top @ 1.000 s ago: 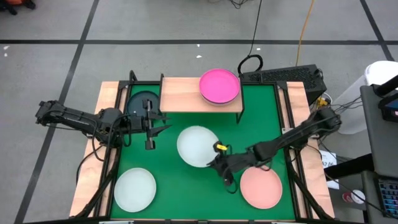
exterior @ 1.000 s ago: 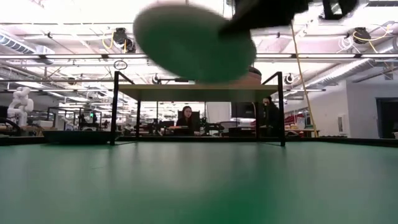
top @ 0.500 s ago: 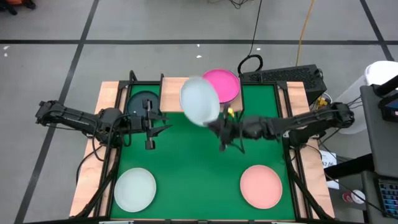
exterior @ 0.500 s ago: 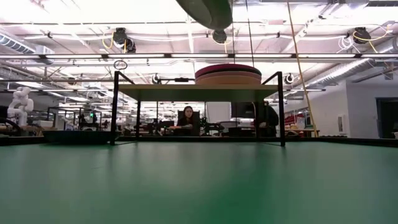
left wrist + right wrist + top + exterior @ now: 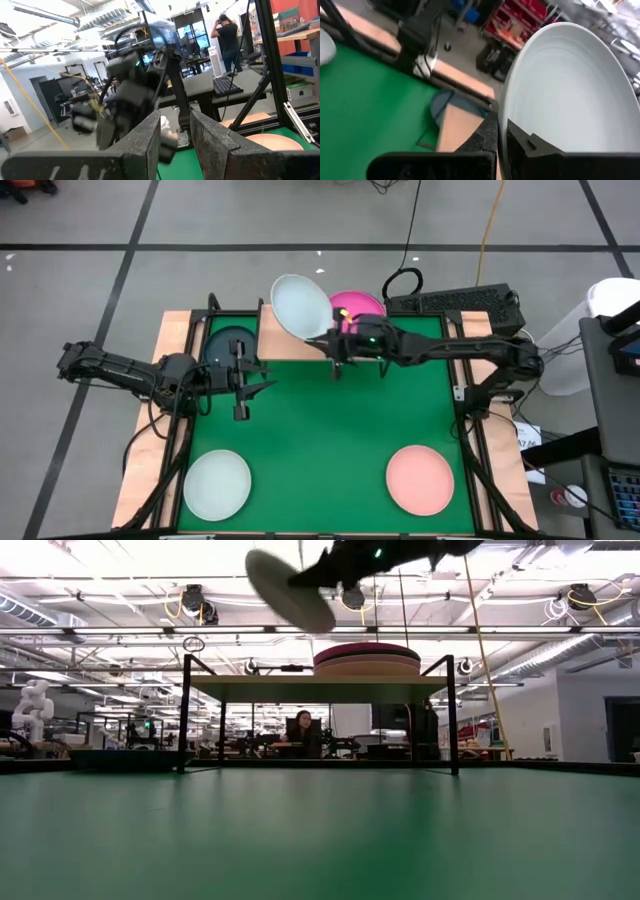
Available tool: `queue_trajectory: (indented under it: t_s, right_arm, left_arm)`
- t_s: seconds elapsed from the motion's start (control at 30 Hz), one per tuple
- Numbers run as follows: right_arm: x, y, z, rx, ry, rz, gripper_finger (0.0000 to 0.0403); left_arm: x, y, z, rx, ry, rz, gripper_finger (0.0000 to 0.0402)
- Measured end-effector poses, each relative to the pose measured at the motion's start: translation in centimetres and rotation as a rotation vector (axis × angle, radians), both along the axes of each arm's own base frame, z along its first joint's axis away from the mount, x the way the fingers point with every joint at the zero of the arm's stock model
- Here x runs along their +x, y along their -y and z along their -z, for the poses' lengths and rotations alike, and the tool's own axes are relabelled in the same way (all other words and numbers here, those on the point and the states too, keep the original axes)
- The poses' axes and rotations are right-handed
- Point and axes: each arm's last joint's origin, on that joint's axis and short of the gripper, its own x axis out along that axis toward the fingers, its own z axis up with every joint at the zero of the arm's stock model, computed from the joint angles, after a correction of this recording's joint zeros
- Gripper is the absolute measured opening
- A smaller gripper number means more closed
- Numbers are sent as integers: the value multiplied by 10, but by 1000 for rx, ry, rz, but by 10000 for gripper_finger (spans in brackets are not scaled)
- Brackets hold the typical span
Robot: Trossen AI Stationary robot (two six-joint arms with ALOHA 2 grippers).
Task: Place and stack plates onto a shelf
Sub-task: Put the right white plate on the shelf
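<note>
My right gripper [image 5: 330,342] reaches from the table's right over the shelf [image 5: 285,348] and is shut on a pale mint-white plate [image 5: 300,305]. In the low view this plate [image 5: 288,590] hangs tilted high above the shelf board [image 5: 300,682]. A stack of plates with a magenta one on top [image 5: 358,312] rests on the shelf's right half. A dark teal plate [image 5: 226,340] lies on the mat by the shelf's left end. My left gripper [image 5: 245,376] hovers open near it, touching nothing. My right gripper pinches the pale plate's rim [image 5: 506,122] between its two fingers, one finger [image 5: 487,132] on the underside and one [image 5: 527,145] on the hollow upper face. It comes roughly level from the table's right. The plate is lifted clear and tilted above the shelf.
A second pale mint plate [image 5: 216,485] lies at the green mat's near left corner and a pale pink plate [image 5: 420,478] at its near right corner. The mat's middle [image 5: 320,430] is bare. A keyboard [image 5: 460,302] lies beyond the table's far right corner.
My right gripper has carried the pale plate from low over the mat's middle up and toward the far edge, ending over the shelf's left half. The plate has tipped from nearly flat to tilted.
</note>
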Motion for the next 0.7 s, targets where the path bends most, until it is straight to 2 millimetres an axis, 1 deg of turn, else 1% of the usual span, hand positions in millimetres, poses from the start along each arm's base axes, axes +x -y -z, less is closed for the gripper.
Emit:
queue_trajectory:
  t_s: [0.27,0.4,0.57,0.7]
  right_arm:
    - [31,13,34,-34,-77,-66,0]
    - [44,21,46,-46,-109,-59,0]
    - [48,37,61,-27,-148,-24,0]
    - [45,50,65,15,-165,17,0]
  left_arm:
    - [0,0,0,0,0,0,113]
    - [0,0,0,0,0,0,113]
    - [0,0,0,0,0,0,113]
    - [0,0,0,0,-1,0,113]
